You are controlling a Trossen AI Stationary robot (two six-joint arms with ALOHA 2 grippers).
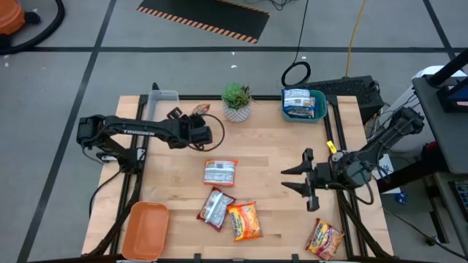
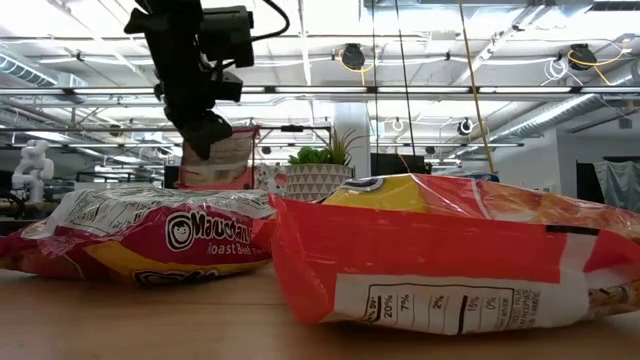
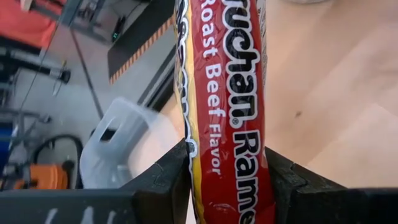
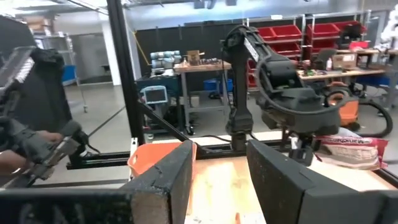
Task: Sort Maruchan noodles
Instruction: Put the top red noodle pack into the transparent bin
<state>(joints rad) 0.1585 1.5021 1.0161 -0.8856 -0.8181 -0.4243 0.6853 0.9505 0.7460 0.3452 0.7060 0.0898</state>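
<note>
Left arm lifting a red packet.
The left end effector [image 3: 227, 177] is pinching a roast beef Maruchan noodles packet [image 3: 227, 93] above the bench [image 1: 270, 157] near the clear tray [image 1: 162, 102]; the right end effector [image 4: 217, 180] is hovering spread, holding nothing.

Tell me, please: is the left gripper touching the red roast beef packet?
Touching. In the left wrist view, both fingers press the red packet between them.

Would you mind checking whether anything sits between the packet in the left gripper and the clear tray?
Nothing visible does. The left gripper holds a red Roast Beef packet above the table's back-left area, and the clear tray lies just beside it with only bare tabletop between.
</note>
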